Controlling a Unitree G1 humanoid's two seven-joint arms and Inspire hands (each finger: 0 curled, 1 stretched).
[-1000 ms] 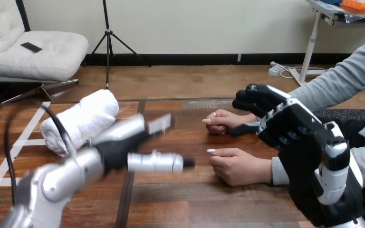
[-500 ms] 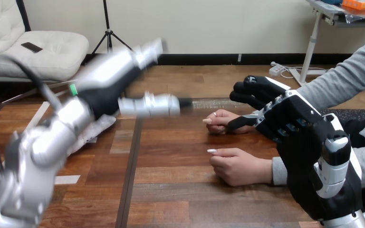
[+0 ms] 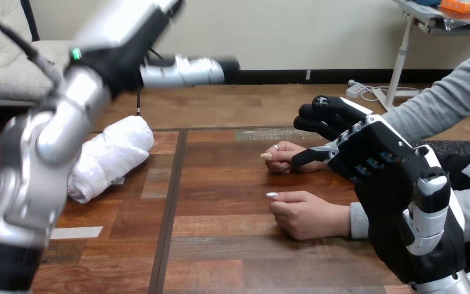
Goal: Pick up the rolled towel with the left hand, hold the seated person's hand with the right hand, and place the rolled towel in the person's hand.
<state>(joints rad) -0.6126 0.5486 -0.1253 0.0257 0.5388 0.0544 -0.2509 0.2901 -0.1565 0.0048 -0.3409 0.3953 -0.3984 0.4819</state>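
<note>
A: So, fig. 1: where's the towel (image 3: 116,150)?
B: Lying slantwise on the table (image 3: 220,245), left part. Its near end is partly behind the left arm. Nothing touches it.
A: Left hand (image 3: 125,58)?
B: High above the table, well apart from the towel. Thumb sticks straight out sideways, fingers stretched, nothing in it, i.e. released.
A: Right hand (image 3: 367,153)?
B: Over the wrist of the person's farther hand (image 3: 284,156). Fingers are loosely bent above it and the thumb tip overlaps it in the view. They're not wrapped round, so no hold yet. Can't tell if the thumb touches. The person's nearer hand (image 3: 303,214) rests knuckles-up on the table, closer to the robot.
A: How will the towel handle?
B: Prob. light, soft and squashy, w/ a rough pile, so not slippery and not fragile. Main risk: the roll loosens if pinched by one outer layer.
A: Where to grip?
B: Approx. mid-length, fingers over the top and thumb on the opp. side, wrapping the whole roll so the layers stay together. Ends are a poor choice, since they'd likely sag & unwind.
</note>
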